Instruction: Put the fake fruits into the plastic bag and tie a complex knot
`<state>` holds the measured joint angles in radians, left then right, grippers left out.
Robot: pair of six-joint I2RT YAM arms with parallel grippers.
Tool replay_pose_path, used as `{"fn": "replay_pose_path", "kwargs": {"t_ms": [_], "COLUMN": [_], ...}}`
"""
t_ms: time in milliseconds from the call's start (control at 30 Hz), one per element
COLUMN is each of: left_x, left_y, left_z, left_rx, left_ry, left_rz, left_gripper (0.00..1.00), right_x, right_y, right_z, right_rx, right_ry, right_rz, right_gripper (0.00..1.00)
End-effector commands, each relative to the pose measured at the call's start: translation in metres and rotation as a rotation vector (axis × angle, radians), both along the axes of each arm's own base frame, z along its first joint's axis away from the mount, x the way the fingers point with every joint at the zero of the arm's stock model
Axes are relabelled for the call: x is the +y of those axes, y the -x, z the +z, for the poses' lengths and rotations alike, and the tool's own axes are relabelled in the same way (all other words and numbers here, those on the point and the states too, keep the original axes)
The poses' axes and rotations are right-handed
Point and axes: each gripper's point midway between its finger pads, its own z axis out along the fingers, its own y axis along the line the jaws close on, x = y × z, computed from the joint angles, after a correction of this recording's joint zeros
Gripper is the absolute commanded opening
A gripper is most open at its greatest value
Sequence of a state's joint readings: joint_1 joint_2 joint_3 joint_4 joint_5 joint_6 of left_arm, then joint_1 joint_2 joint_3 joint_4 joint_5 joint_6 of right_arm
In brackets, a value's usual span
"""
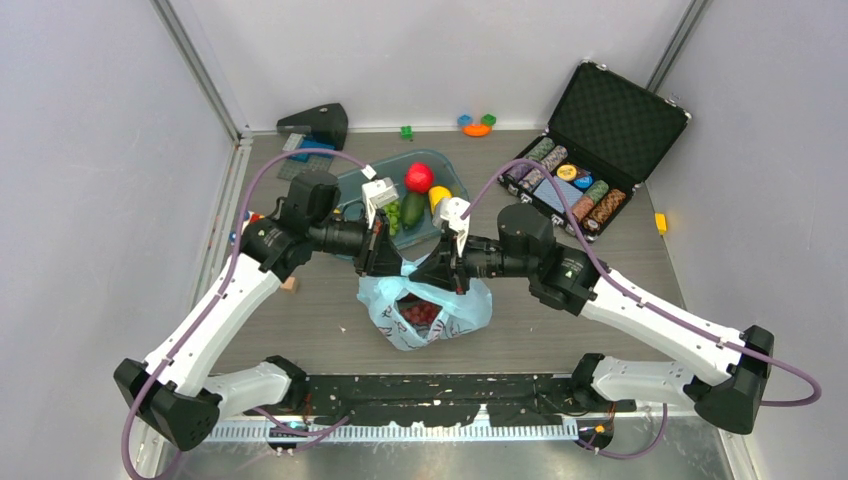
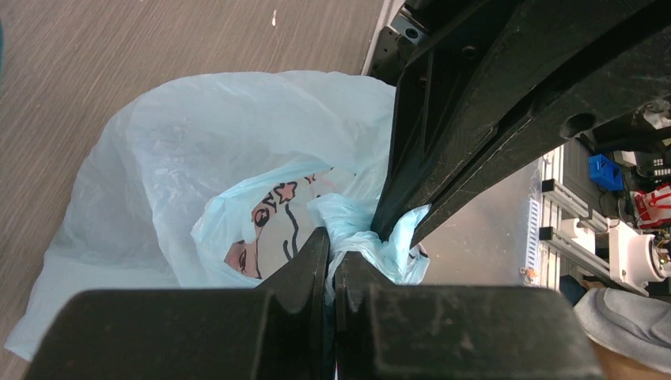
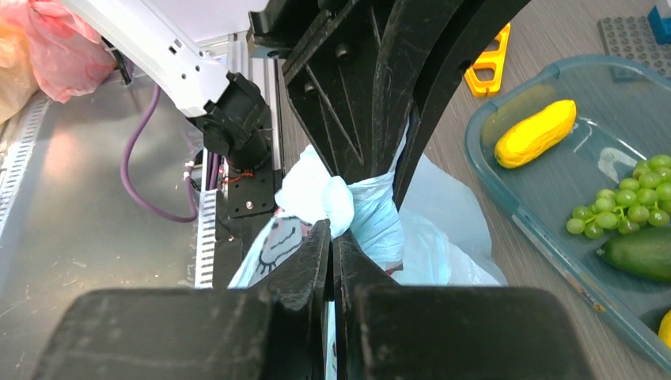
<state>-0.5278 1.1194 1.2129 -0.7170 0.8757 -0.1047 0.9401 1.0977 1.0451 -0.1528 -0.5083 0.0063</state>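
Top external view: plastic bag point(image 1: 460, 312) at six o'clock from the tub point(image 1: 385, 168), left gripper point(image 1: 385, 265) and right gripper point(image 1: 432, 272) both pinching its plastic, so pull evenly toward nine and three o'clock to cinch the knot point(image 3: 370, 212).

A grey wood-grain tabletop point(image 1: 320, 340) sits boxed in by plain pale grey walls point(image 1: 420, 50) on three sides; slim metal posts point(image 1: 200, 70) mark the back corners.

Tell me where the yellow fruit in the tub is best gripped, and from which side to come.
Grip the yellow fruit across its narrow middle, coming straight down from above. It lies flat on the floor of the blue-tinted tub, close to the wall, which would likely block a sideways approach; the green grapes lie apart from it.
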Motion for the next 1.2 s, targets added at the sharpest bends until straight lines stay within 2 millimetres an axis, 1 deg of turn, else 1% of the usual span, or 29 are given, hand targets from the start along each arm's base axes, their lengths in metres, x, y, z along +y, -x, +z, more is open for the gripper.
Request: {"fn": "replay_pose_path", "kwargs": {"t_ms": [0, 100, 200, 367, 467, 567, 733, 833, 1067, 1167], "left_x": [0.005, 0.006, 0.007, 0.011, 0.011, 0.011, 0.010, 0.009, 0.008, 0.009], "left_y": [-0.016, -0.016, -0.017, -0.013, -0.009, -0.005, 0.004, 0.008, 0.017, 0.020], "left_z": [0.014, 0.011, 0.011, 0.012, 0.014, 0.013, 0.009, 0.010, 0.009, 0.008], "left_rx": [-0.092, -0.087, -0.081, -0.090, -0.091, -0.085, -0.051, -0.048, -0.027, -0.029], "left_ry": [0.029, 0.024, 0.028, 0.034, 0.044, 0.050, 0.052, 0.064, 0.079, 0.076], "left_rz": [0.076, 0.088, 0.112, 0.112, 0.101, 0.089, 0.037, 0.009, -0.043, -0.055], "left_gripper": [0.06, 0.05, 0.04, 0.16, 0.24, 0.27, 0.37, 0.42, 0.48, 0.56], "right_x": [-0.005, -0.007, -0.007, -0.010, -0.012, -0.012, -0.013, -0.014, -0.014, -0.013], "right_y": [0.015, 0.017, 0.020, 0.017, 0.013, 0.012, 0.011, 0.010, 0.008, 0.008], "right_z": [-0.015, -0.009, -0.007, -0.009, -0.004, 0.002, 0.008, 0.010, 0.010, 0.010], "right_rx": [0.047, 0.035, 0.038, 0.039, 0.029, 0.026, 0.021, 0.017, 0.018, 0.018], "right_ry": [0.026, 0.007, 0.001, 0.004, -0.012, -0.031, -0.058, -0.062, -0.062, -0.062], "right_rz": [0.021, 0.020, 0.032, 0.005, -0.026, -0.033, -0.048, -0.056, -0.069, -0.069], "right_gripper": [0.05, 0.05, 0.05, 0.05, 0.05, 0.05, 0.05, 0.05, 0.05, 0.05]}}
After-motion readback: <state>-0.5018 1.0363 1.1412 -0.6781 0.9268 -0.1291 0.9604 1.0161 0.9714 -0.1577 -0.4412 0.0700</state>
